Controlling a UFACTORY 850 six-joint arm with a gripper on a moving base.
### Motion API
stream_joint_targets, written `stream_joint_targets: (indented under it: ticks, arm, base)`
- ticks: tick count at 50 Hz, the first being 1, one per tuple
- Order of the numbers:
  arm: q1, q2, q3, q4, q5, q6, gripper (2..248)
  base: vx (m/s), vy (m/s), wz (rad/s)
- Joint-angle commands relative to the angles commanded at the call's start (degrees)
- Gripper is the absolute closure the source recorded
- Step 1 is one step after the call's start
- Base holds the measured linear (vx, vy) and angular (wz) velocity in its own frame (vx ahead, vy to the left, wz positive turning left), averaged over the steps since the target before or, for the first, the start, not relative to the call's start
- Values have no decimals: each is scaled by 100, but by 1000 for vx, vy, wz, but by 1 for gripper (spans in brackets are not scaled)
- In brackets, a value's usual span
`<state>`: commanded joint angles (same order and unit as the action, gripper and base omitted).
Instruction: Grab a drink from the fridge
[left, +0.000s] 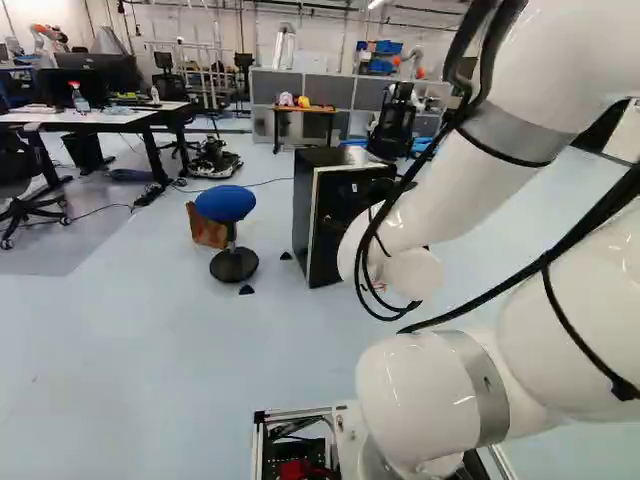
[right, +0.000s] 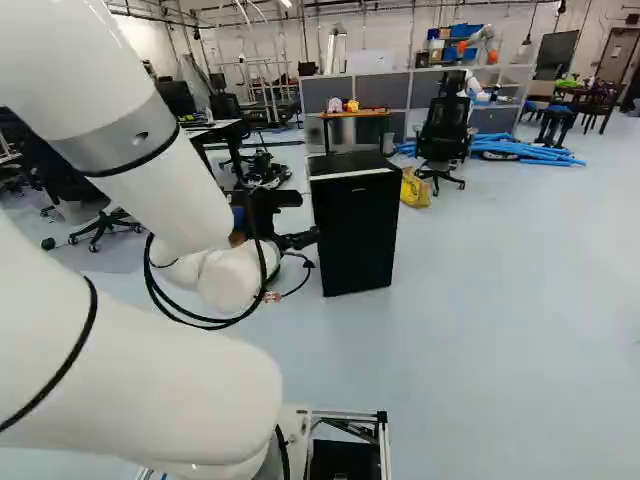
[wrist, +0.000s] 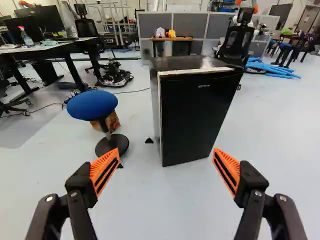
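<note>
My gripper (right: 306, 218) reaches out from the arm's wrist in the right base view, beside the small black fridge (right: 356, 232). In the wrist view the gripper (wrist: 165, 156) is open, its orange-padded fingers wide apart with nothing between them. The fridge (wrist: 196, 117) stands upright on the floor ahead of the fingers, apart from them, its door closed. The arm partly covers the fridge (left: 330, 225) in the left base view. No drink shows; the fridge's inside is hidden.
Beside the fridge stands a blue stool (wrist: 92, 106) with a cardboard box (left: 206, 228) behind it. A yellow bag (right: 415, 188) and office chair (right: 445, 140) are beyond the fridge. Desks (left: 95, 117) stand farther off; another robot (right: 482, 40) is in the far background.
</note>
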<state>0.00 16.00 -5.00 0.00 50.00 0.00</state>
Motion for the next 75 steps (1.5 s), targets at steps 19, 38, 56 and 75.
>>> stream_joint_targets:
  ticks: [19,38,56,75]
  arm:
    - [0,0,0,0,0,0,3]
    - [0,0,0,0,0,0,3]
    - [0,0,0,0,0,0,3]
    - [0,0,0,0,0,0,3]
  base:
    - [128,-70,145]
    - [119,-66,131]
    - [122,-70,117]
    - [121,-70,117]
